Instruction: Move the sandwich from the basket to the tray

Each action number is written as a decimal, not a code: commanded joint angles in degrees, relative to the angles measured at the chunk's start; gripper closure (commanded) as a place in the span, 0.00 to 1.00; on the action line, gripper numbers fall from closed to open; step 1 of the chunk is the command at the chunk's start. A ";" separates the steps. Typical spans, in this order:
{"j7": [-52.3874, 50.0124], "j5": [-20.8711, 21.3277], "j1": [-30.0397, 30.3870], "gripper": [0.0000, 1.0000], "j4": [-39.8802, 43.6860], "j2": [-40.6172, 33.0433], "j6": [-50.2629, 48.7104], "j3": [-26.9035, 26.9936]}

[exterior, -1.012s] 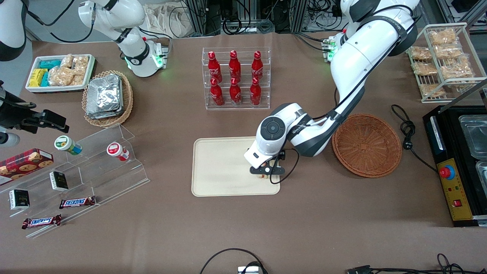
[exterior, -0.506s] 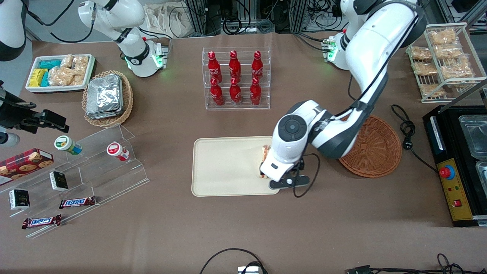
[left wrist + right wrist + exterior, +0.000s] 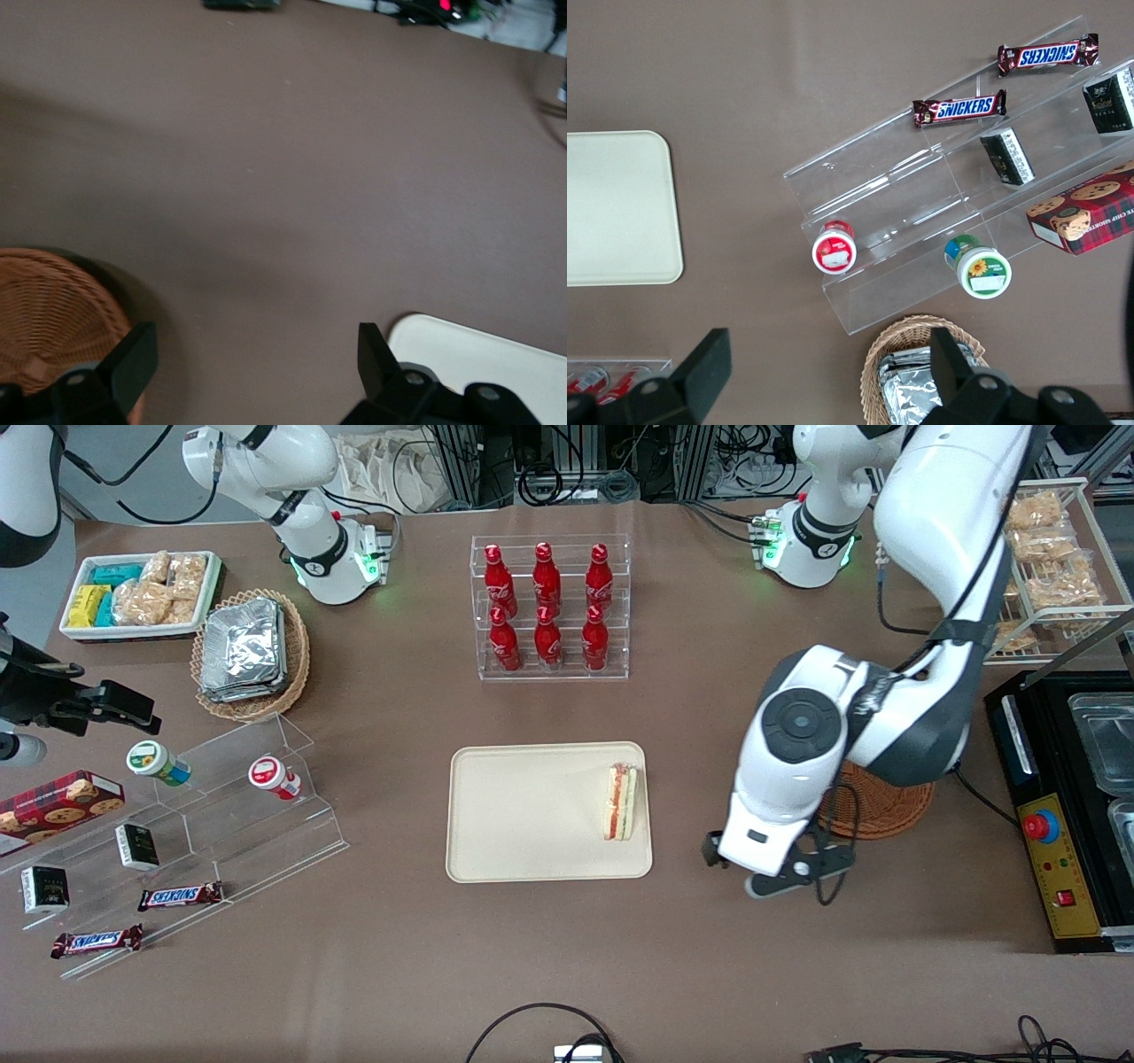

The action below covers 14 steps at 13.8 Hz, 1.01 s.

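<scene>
The sandwich (image 3: 620,802), a wrapped wedge with red, orange and green layers, lies on the cream tray (image 3: 532,815) near its edge toward the working arm's end. My gripper (image 3: 780,871) hangs over bare table between the tray and the reddish-brown basket (image 3: 889,817), a little nearer the front camera than both. The arm covers most of the basket. In the left wrist view the gripper (image 3: 255,354) is open with only brown tabletop between its fingers (image 3: 133,354); the basket (image 3: 53,310) and a corner of the tray (image 3: 483,354) show beside them.
A clear rack of red bottles (image 3: 549,607) stands farther from the front camera than the tray. A black appliance (image 3: 1072,806) and a wire rack of snack bags (image 3: 1036,558) sit at the working arm's end. An acrylic shelf (image 3: 177,824), a foil-pack basket (image 3: 251,654) and a white bin (image 3: 142,593) lie toward the parked arm's end.
The gripper has let go of the sandwich, which now lies on the tray. It has lifted and swung off the tray toward the basket.
</scene>
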 commanded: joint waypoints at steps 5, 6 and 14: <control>11.13 -4.73 6.79 0.00 -1.01 -5.71 -6.19 -0.13; 12.09 -4.73 7.14 0.00 -1.01 -5.80 -6.63 -0.13; 26.23 -9.81 6.36 0.00 -4.61 -13.08 -8.83 7.41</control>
